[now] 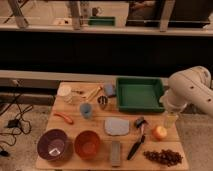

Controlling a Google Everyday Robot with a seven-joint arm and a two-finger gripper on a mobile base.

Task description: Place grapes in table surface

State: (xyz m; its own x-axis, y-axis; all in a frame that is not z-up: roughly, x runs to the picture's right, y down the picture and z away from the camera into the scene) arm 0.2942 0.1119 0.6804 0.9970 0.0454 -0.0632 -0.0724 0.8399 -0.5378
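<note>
The light wooden surface (97, 124) carries a green tray (140, 108) at its far right. The gripper (171, 120) hangs below the white arm at the right edge, fingers spread, holding nothing. The grapes (162, 157) lie at the front right corner, near an orange fruit (159, 132).

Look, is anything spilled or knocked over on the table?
Nothing stands out. The dark purple grape bunch lies whole on the tan wooden tabletop; the gripper hangs apart from it, beside the round orange fruit.

Dark purple grapes (163, 157), elongated bunch, on table surface (153, 119), front-right corner
</note>
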